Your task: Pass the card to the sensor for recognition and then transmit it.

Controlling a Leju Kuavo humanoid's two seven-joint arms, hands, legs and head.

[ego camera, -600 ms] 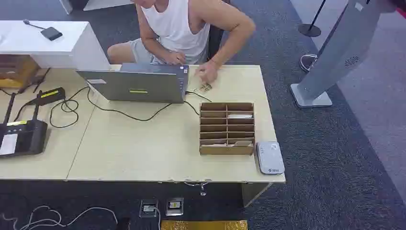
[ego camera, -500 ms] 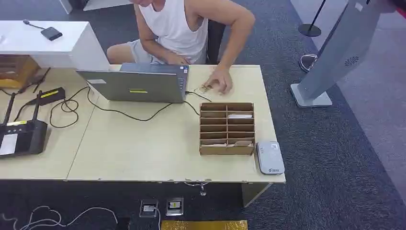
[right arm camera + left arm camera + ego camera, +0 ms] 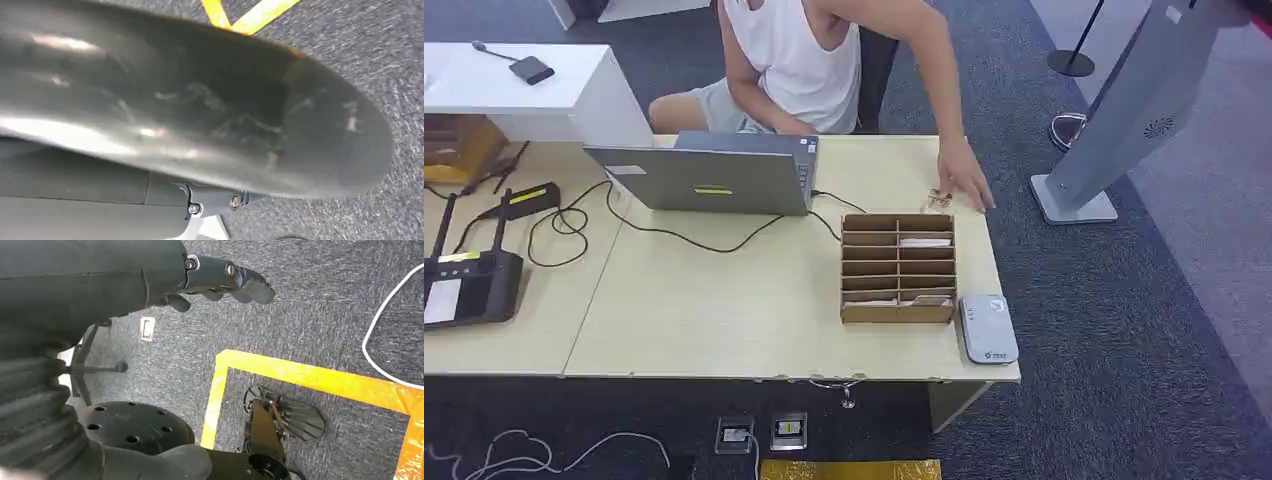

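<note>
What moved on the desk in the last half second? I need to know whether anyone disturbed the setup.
The person's hand slid a small see-through card along the table's far edge, from beside the laptop to behind the card organizer. The organizer, its cards, the grey sensor and the laptop stayed put.

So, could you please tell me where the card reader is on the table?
In the head view, the grey card reader lies at the table's near right corner, just right of the wooden card organizer.

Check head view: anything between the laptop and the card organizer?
Head view: a black cable crosses the bare tabletop between the laptop and the card organizer.
</note>
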